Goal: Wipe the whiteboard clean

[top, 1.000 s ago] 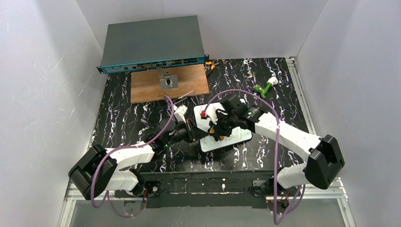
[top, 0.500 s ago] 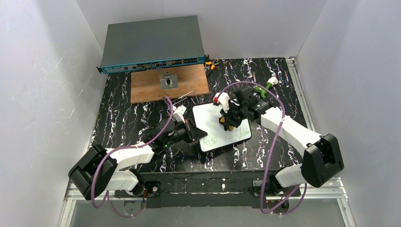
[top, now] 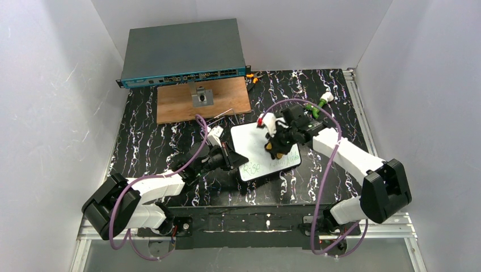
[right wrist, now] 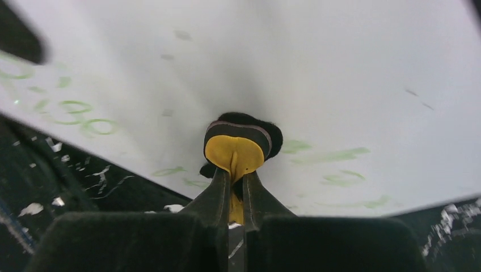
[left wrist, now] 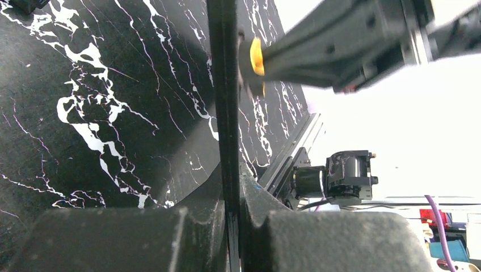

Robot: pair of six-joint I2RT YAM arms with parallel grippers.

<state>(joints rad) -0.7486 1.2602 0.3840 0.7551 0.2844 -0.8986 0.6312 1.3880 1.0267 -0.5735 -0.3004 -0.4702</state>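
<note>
Where green-marked, whiteboard under yellow eraser.

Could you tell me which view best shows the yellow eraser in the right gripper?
The right wrist view: the eraser sits centred and sharp, pinched in the right gripper, its black felt on the whiteboard. The top external view shows it only as a small distant speck; the left wrist view catches just a blurred yellow end.

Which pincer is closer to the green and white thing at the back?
Right. The right pincer is over the whiteboard, nearest the green and white thing; the left pincer clamps the whiteboard's left edge, farther off.
</note>
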